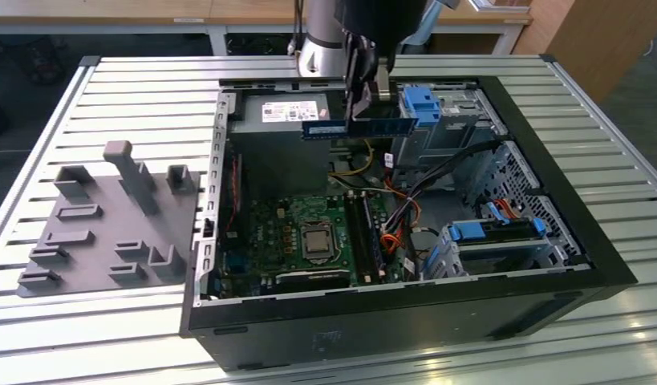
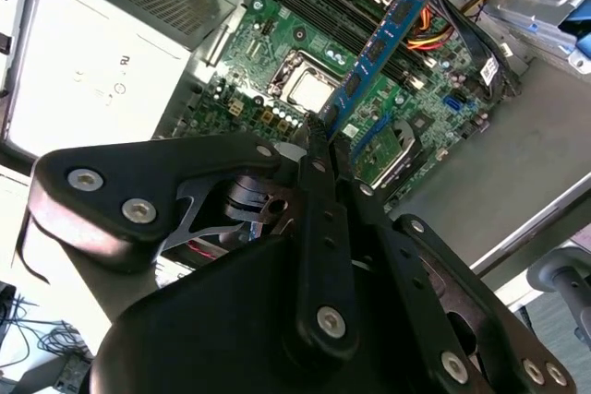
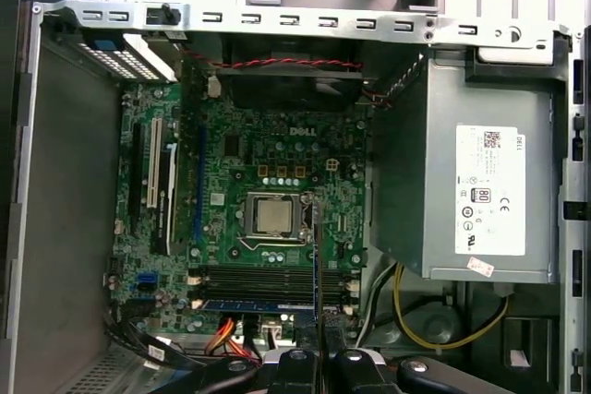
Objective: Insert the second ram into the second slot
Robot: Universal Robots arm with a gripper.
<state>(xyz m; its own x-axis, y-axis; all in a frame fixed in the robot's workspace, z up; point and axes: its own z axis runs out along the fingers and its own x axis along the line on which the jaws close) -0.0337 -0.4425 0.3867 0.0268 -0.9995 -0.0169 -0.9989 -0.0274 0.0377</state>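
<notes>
Aloft over open case, second ram

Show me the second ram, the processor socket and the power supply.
second ram [image 1: 398, 126], exterior view, the blue end away from its white label.
processor socket [image 3: 274, 217], first wrist view, its silvery centre.
power supply [image 3: 439, 136], first wrist view, bare grey metal beside its label.

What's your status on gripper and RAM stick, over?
Gripper shut on second ram. Ram held above motherboard, not yet slotted. Cables near slots, none across.
</notes>
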